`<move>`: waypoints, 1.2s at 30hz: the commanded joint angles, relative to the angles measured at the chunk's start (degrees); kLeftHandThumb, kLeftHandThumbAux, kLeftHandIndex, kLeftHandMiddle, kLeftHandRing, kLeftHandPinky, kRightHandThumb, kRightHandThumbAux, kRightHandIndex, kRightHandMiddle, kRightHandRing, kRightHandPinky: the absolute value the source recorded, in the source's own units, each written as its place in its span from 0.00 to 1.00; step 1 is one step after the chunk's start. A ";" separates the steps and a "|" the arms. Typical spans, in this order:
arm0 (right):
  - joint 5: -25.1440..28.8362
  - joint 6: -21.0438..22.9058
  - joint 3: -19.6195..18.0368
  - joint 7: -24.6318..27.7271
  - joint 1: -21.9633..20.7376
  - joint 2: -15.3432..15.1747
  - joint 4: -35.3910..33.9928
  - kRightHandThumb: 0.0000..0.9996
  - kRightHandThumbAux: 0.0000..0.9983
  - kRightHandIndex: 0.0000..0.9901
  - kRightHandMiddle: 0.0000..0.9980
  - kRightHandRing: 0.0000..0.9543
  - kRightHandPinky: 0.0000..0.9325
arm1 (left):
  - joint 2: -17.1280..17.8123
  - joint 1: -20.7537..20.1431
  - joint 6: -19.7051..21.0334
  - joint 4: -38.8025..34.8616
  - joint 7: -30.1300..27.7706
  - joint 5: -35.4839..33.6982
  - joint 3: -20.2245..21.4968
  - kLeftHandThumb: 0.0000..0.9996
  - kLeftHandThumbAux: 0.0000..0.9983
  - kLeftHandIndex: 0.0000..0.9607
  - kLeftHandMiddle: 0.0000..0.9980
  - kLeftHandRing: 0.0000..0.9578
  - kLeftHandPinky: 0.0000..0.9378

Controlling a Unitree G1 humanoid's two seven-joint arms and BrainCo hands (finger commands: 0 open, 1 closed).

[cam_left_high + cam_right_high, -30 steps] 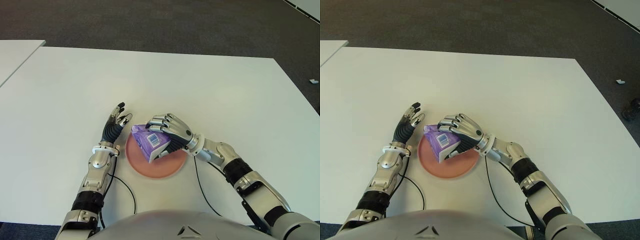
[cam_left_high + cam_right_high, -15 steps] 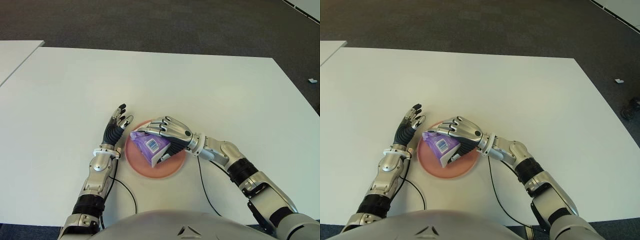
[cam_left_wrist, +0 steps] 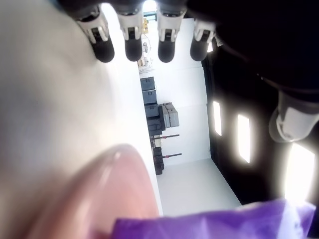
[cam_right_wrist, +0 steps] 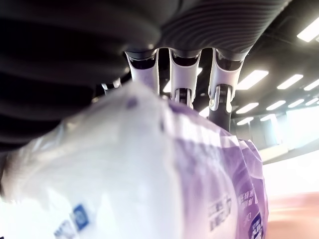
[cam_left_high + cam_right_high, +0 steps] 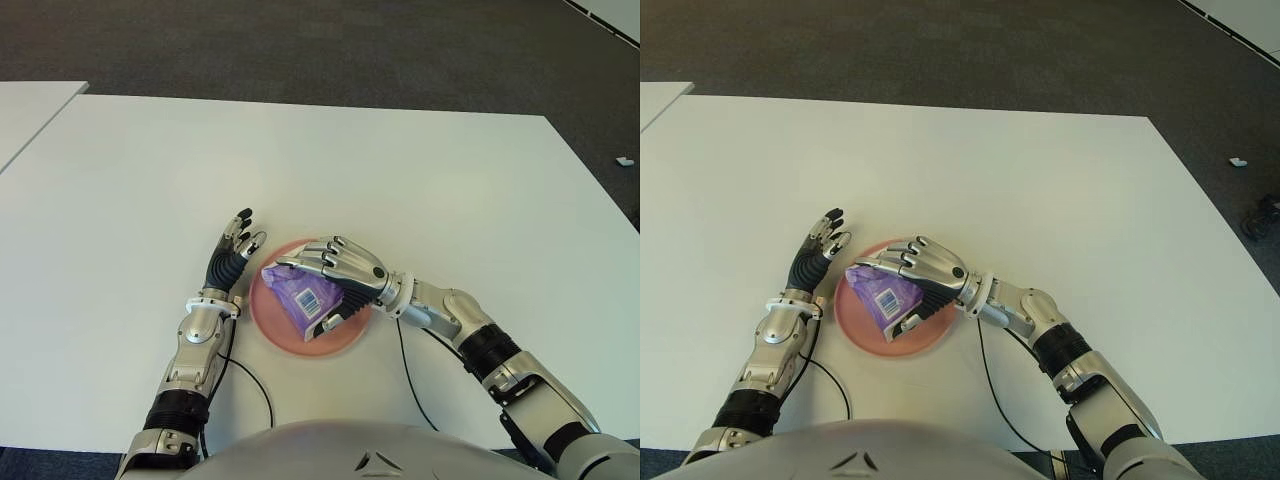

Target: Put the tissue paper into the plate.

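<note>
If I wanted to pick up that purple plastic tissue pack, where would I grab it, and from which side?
Probably across its width, coming in level from the right, as the right hand does now: fingers over the top, thumb at the near end. The purple plastic tissue pack is a soft, flattish pack tilted over the round pink plate, so its sides are exposed. The open left hand shows beside the plate's left edge.

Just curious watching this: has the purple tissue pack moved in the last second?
Yes. The right hand has shifted the tissue pack slightly, still over the pink plate.
</note>
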 commanded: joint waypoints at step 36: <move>28.79 5.93 -13.91 14.79 3.55 1.31 -13.04 0.13 0.35 0.00 0.00 0.00 0.00 | -0.19 0.35 -2.04 7.19 -1.54 -0.36 0.06 0.00 0.39 0.00 0.00 0.00 0.00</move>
